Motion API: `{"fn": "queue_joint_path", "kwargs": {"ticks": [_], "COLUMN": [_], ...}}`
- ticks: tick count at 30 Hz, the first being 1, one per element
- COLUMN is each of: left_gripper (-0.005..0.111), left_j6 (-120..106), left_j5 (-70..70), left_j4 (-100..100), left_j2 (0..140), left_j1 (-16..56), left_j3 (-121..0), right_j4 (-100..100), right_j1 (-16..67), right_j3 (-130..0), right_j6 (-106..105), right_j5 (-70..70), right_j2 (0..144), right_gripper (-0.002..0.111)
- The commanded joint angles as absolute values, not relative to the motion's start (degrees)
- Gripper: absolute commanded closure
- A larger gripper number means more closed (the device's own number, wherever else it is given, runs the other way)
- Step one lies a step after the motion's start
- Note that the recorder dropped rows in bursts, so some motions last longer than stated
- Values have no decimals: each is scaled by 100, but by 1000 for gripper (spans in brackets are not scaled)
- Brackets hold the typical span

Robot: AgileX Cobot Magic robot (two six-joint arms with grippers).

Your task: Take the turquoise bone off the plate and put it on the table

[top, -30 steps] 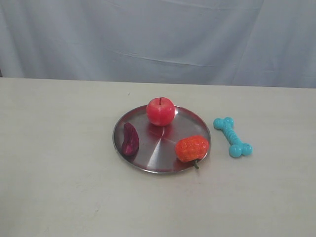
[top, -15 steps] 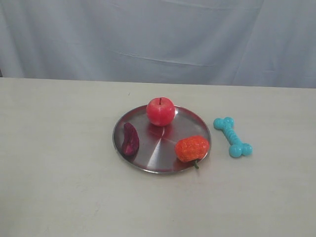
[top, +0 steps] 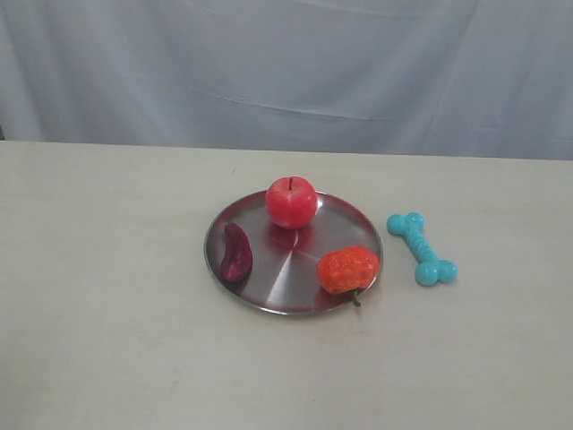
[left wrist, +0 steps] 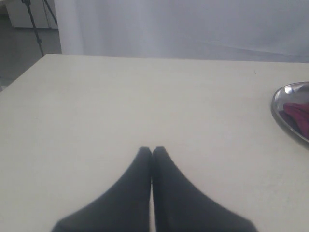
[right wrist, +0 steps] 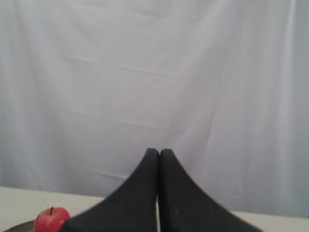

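Observation:
The turquoise bone [top: 422, 248] lies flat on the cream table [top: 107, 296], just right of the silver plate [top: 277, 282] and apart from its rim. Neither arm shows in the exterior view. My left gripper [left wrist: 152, 149] is shut with nothing in it, above bare tabletop [left wrist: 120, 96], and the plate's rim [left wrist: 277, 108] shows at the edge of that view. My right gripper [right wrist: 159, 151] is shut and empty, raised and facing the white curtain; the bone is out of both wrist views.
On the plate sit a red apple [top: 291, 202] at the back, a dark red-purple piece [top: 236, 253] on the left and an orange strawberry-like fruit [top: 347, 269] at the front right. The apple [right wrist: 50, 218] also shows low in the right wrist view. A white curtain [top: 286, 72] hangs behind.

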State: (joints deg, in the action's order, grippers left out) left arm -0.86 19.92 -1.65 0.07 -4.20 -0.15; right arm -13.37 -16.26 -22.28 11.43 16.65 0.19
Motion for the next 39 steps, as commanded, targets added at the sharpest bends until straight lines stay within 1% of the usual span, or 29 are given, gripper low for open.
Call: {"fn": "queue_joint_path", "kwargs": {"ticks": [1, 6, 9, 24, 31, 39], "left_gripper": [107, 107, 107, 107, 107, 107], "left_j6": [-62, -62, -62, -62, -62, -62], "left_j5": [1962, 1962, 1962, 1962, 1962, 1962], "left_j4": [-189, -189, -189, -189, -189, -189], "left_j2": [0, 0, 0, 0, 0, 0], "left_j1": [-446, -446, -446, -446, -446, -446], "left_j3": [0, 0, 0, 0, 0, 0], "right_j4": [-1293, -1293, -1293, -1302, -253, -151], "right_j1": [-1654, -1654, -1654, -1654, -1654, -1654], "right_j3": [-1158, -285, 0, 0, 0, 0], "right_j6": [1380, 1577, 1666, 1644, 281, 269], "right_j5": [752, 196, 158, 457, 672, 834], "right_j2": [0, 0, 0, 0, 0, 0], "right_gripper": [108, 108, 108, 108, 108, 108]}}
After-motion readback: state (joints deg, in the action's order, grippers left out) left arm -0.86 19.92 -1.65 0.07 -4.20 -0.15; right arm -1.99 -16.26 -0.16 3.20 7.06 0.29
